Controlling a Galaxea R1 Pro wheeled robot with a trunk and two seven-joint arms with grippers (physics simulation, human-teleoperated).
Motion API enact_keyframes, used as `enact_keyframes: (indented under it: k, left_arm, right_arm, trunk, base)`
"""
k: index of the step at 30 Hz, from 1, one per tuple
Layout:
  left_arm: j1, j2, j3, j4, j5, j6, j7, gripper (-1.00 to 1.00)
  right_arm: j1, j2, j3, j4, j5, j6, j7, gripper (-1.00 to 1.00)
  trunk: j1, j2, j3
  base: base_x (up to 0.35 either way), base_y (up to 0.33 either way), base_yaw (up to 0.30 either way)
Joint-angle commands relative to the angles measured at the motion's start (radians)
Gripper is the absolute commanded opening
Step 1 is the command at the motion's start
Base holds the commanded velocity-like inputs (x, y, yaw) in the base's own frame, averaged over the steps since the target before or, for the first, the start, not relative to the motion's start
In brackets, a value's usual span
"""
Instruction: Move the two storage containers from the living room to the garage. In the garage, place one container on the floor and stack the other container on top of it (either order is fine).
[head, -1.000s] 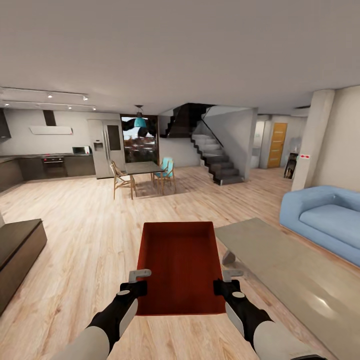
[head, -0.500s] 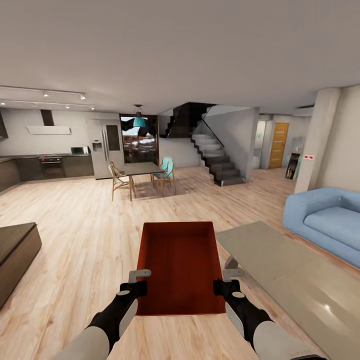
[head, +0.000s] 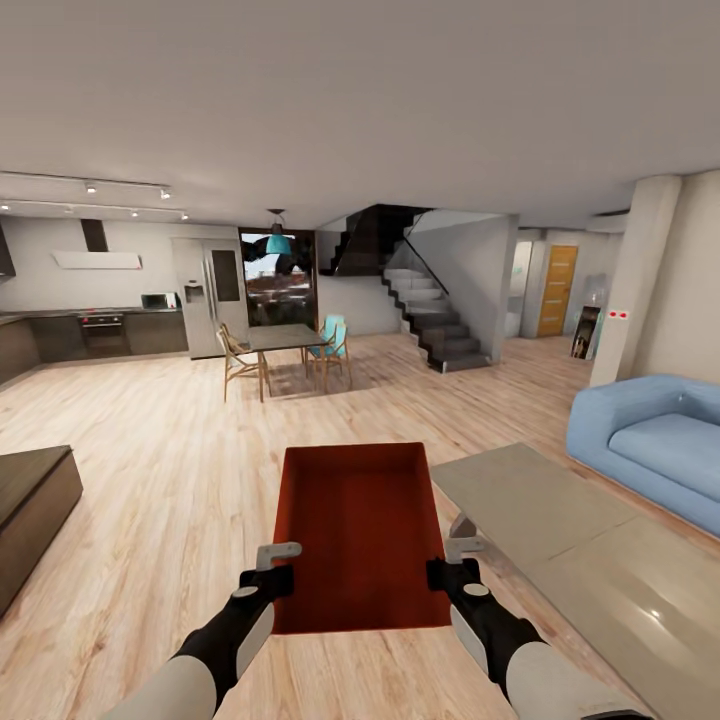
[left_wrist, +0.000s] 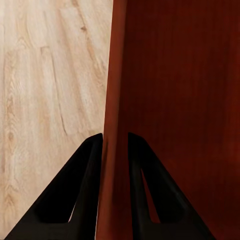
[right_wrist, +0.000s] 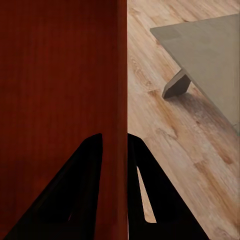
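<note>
I am carrying one storage container (head: 360, 530) level above the living room floor (head: 150, 450), left gripper (head: 268, 568) and right gripper (head: 452, 563) each clamping a side wall. View has stopped panning; transit is proceeding.

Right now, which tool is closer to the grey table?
Right. The right tool grips the storage container beside the grey table; the left tool grips its left wall.

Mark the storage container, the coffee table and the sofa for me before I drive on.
storage container (head: 360, 525): head view, on its ribbed bottom.
coffee table (head: 530, 500): head view, on the bare grey top.
sofa (head: 660, 440): head view, on the blue seat cushion.
</note>
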Motion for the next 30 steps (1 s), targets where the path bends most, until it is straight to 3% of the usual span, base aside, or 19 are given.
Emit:
enact_keyframes:
  k: [1,12,27,28,30]
  left_arm:
    - [0.000,-0.005,-0.001,-0.008,0.004,0.004,0.011,-1.00]
    - [0.000,0.002,-0.026,-0.001,0.037,-0.001,0.011,-1.00]
    - [0.000,0.012,-0.054,-0.003,0.068,-0.001,0.011,-1.00]
    - [0.000,-0.004,0.066,-0.046,-0.033,-0.001,0.011,-1.00]
    - [0.000,-0.004,0.066,-0.046,-0.033,-0.001,0.011,-1.00]
  right_arm:
    - [0.000,0.006,0.014,0.004,-0.005,-0.001,-0.009,-1.00]
    - [0.000,0.010,-0.002,0.004,0.017,0.002,-0.009,-1.00]
    - [0.000,0.014,-0.031,0.004,0.047,0.002,-0.010,-1.00]
    - [0.000,0.014,0.020,0.004,-0.046,0.002,-0.010,-1.00]
    - [0.000,0.014,0.020,0.004,-0.045,0.002,-0.010,-1.00]
  trunk:
    - [0.000,-0.001,0.000]
    - [0.000,-0.001,0.000]
    - [0.000,-0.001,0.000]
    - [0.000,-0.001,0.000]
    - [0.000,-0.001,0.000]
  base:
    - [0.000,0.000,0.000]
    - [0.000,0.000,0.025]
    - [0.000,0.000,0.250]
    - [0.000,0.000,0.269]
    - [0.000,0.000,0.269]
